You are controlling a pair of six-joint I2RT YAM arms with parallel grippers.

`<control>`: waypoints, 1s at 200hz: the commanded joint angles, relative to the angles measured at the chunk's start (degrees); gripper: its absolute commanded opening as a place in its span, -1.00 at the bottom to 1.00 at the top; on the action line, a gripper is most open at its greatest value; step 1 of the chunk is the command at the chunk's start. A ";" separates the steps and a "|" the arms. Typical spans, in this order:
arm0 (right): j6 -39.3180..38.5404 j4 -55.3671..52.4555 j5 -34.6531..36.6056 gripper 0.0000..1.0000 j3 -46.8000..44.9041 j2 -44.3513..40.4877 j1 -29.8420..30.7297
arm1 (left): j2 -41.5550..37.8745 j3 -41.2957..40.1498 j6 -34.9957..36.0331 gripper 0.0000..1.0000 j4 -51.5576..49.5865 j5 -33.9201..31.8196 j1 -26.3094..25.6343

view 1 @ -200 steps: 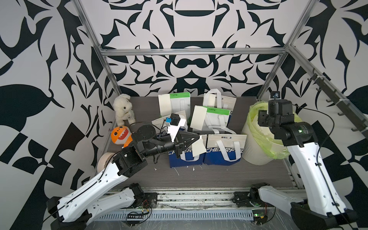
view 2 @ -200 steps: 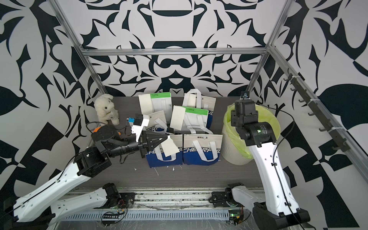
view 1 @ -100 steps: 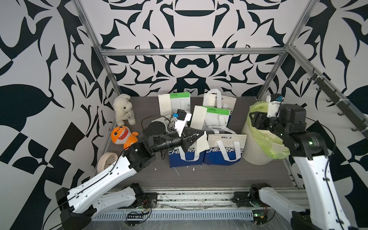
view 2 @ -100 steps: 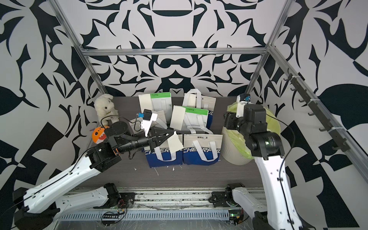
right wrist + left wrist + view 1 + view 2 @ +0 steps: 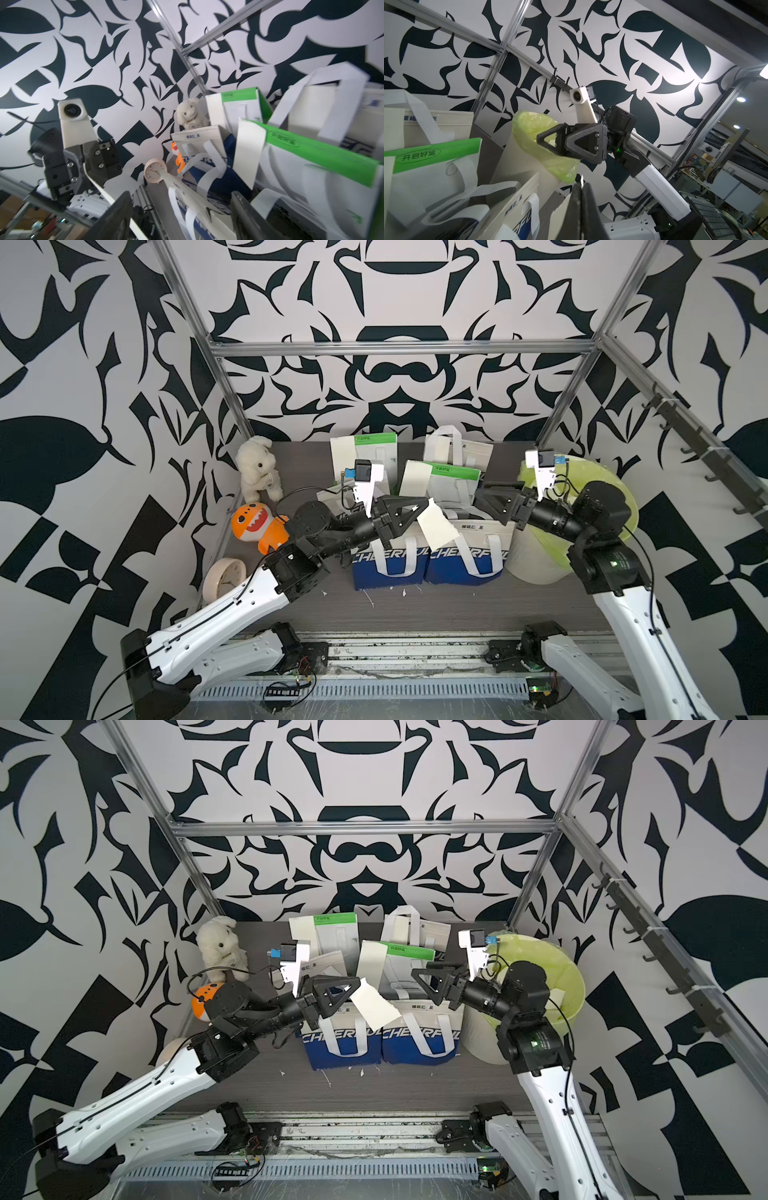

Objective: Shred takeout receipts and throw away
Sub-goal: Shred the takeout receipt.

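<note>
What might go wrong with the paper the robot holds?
The left fingers pinch the receipt only by one edge, so a tug may pull it free. The right fingers are open and not yet on it; they might miss or knock it. It hangs over the bags, not the bin, so scraps could fall there.

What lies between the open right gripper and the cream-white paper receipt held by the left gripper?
Nothing: in both top views only air separates the right gripper from the cream-white paper receipt in the left gripper; white-and-blue carrier bags stand below.
</note>
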 commanded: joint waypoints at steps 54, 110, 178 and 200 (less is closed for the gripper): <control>-4.12 7.64 4.40 0.43 -1.83 1.94 20.51 | -0.43 -1.31 -3.80 -1.00 10.23 -1.75 -0.21; 0.04 11.24 6.88 -1.00 -3.70 1.29 22.40 | -1.60 -2.20 -2.60 -1.00 8.15 -3.66 -0.21; -11.40 -13.63 15.70 -1.00 6.37 3.04 22.40 | -2.30 4.73 11.28 0.98 -23.60 -10.57 -0.21; -16.77 -23.03 18.14 -1.00 9.94 4.48 22.40 | -3.18 9.05 24.44 0.98 -39.54 -17.50 -0.21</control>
